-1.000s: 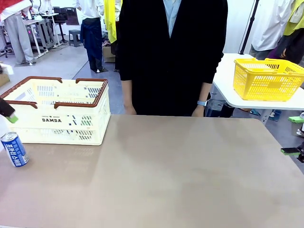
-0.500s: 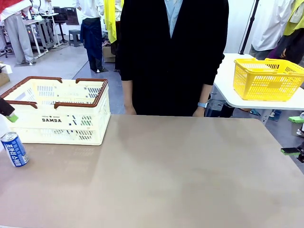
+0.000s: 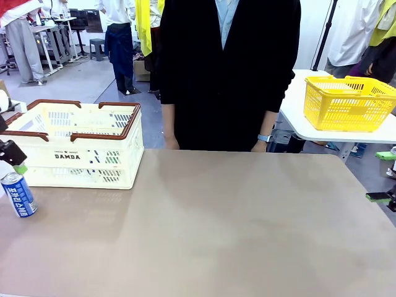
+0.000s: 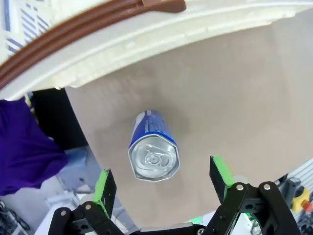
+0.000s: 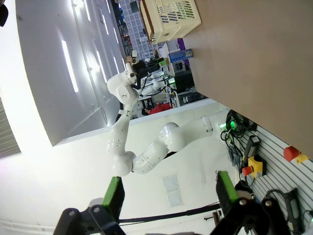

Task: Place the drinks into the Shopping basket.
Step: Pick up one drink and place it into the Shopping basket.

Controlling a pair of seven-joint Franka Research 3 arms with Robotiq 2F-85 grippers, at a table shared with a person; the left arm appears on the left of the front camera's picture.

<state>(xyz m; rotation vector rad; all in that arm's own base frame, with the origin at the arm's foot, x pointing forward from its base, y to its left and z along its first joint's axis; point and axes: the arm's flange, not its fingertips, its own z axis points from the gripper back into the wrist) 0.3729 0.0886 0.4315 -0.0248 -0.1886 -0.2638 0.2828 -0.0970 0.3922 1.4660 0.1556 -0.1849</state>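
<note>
A blue drink can with white markings stands on the table just in front of the Shopping basket, a cream crate with a brown rim and DAMDA lettering. My left gripper hangs right above the can at the picture's left edge. Looking down from the left wrist, the can's silver top lies between the spread green pads, and the left gripper is open and not touching it. The basket's rim runs across the top. My right gripper stays open at the table's right edge, with nothing between its fingers.
A person in a dark jacket stands at the far side, hands down behind the table edge. A yellow mesh basket sits on a white table at the back right. The tan tabletop stretches bare between the arms.
My left gripper has come down a little toward the blue can. The can, the basket and the right arm have stayed put.
</note>
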